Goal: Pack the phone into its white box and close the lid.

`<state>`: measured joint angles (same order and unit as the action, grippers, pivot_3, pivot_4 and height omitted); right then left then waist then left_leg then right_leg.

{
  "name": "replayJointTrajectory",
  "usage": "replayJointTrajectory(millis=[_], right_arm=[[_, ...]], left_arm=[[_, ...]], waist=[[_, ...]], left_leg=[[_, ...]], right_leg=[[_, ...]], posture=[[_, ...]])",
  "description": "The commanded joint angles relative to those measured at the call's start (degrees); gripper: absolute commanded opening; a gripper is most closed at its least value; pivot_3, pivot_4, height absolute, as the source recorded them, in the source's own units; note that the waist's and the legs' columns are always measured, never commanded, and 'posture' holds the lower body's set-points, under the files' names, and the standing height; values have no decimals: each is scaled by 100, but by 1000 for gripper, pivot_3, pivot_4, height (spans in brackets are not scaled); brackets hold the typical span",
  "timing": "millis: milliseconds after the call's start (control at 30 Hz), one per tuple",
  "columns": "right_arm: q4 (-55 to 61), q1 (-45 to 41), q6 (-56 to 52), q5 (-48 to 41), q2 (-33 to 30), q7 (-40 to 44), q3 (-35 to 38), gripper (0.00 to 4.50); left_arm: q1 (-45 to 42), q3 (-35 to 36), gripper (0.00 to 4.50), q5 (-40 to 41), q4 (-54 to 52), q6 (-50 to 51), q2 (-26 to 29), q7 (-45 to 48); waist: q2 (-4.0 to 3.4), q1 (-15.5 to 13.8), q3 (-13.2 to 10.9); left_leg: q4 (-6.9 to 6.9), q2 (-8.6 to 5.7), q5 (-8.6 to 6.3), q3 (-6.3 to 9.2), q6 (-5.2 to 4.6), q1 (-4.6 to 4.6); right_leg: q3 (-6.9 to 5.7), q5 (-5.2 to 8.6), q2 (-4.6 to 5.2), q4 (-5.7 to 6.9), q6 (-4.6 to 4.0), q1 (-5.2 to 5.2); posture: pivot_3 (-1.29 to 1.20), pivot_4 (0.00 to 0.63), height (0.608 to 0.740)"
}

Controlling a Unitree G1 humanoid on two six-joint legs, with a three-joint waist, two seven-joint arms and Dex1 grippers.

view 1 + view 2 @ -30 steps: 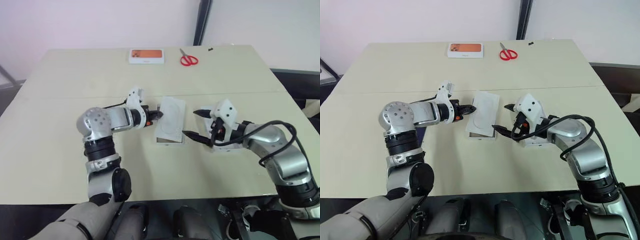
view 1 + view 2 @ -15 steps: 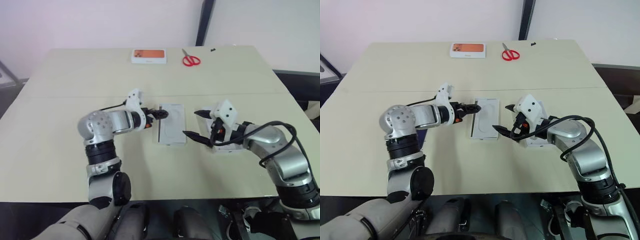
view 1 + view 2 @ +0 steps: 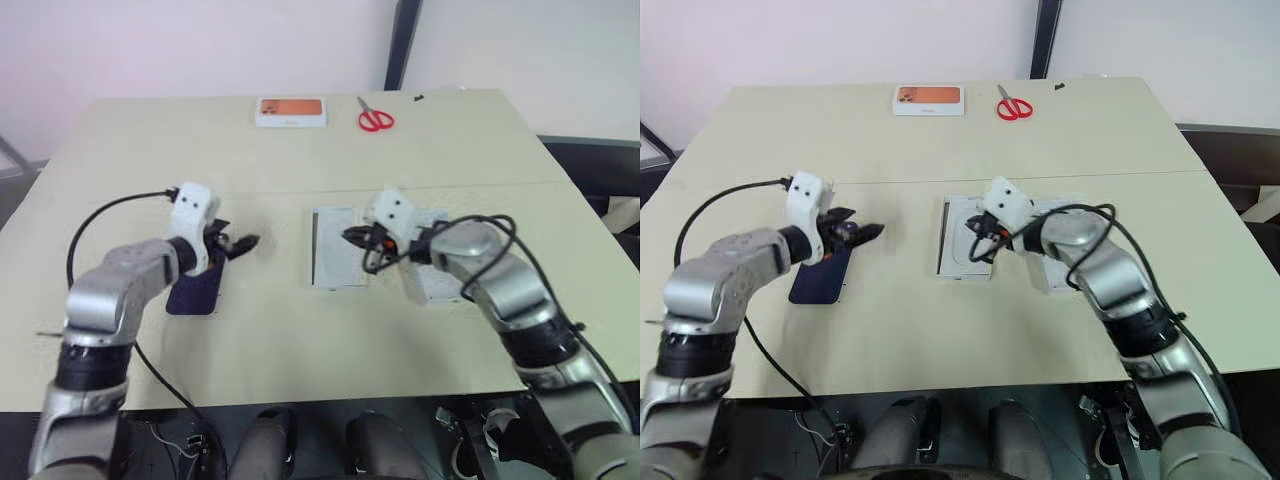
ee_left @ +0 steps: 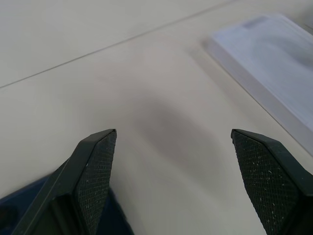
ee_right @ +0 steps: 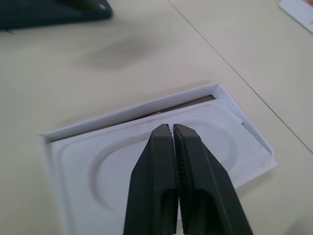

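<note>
insert sits in the shallow white box (image 3: 338,248); dark navy-blue phone (image 3: 195,290) unpacked.
right gripper (image 5: 172,131) pinched empty over the flat white insert (image 5: 161,161); left gripper (image 4: 171,161) wide open, empty: you press the insert down next.

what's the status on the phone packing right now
Left gripper open above phone. Right gripper shut over white box. Flat insert still lying in it.
</note>
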<state>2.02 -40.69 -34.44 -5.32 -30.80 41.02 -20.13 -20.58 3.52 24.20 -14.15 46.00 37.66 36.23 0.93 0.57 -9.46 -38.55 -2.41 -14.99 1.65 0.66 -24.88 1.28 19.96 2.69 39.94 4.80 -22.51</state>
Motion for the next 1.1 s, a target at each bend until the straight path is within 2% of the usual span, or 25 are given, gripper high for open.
replayJointTrajectory(millis=[33,167,333,667,800,900,1100], right_arm=[[-676,-430,411,576,238,-191,-258,63],[-1745,-922,815,1092,672,-404,-501,63],[-2853,-1366,1333,1389,1154,-446,-542,63],[-3846,-1660,1972,1702,1740,-400,-457,63],[-3785,-1627,2011,1710,1797,-452,-353,63],[-3395,-1508,1896,1750,1586,-408,-265,63],[-1383,-648,1369,1451,776,479,-88,63]], left_arm=[[285,82,3954,-48,-248,-618,320,539],[718,204,3954,87,-362,-910,511,904],[1105,396,3954,285,-580,-1112,479,1104],[1381,534,3954,649,-1026,-949,291,966],[1387,499,3954,710,-1123,-896,225,876],[1391,474,3954,718,-1147,-892,205,828],[1371,670,3954,698,-958,-918,253,694]], waist=[[0,18,0],[0,41,0],[-1,63,0],[-2,76,0],[-2,94,0],[-3,83,0],[-3,34,0]], left_leg=[[3,0,0,0,0,0],[21,0,4,-2,5,0],[33,1,9,-3,13,0],[33,1,11,-1,16,0],[34,1,12,-1,17,0],[33,1,12,-1,17,0],[32,1,12,-1,16,0]], right_leg=[[1,0,0,0,0,-2],[2,0,0,1,0,-10],[1,0,-2,9,0,-23],[0,0,-4,13,0,-23],[0,0,-5,15,0,-24],[0,0,-5,15,0,-24],[1,0,-3,13,0,-21]], posture=[[0,150,740],[0,150,740],[0,150,740],[0,150,740],[0,150,740],[0,150,740],[0,150,740]])
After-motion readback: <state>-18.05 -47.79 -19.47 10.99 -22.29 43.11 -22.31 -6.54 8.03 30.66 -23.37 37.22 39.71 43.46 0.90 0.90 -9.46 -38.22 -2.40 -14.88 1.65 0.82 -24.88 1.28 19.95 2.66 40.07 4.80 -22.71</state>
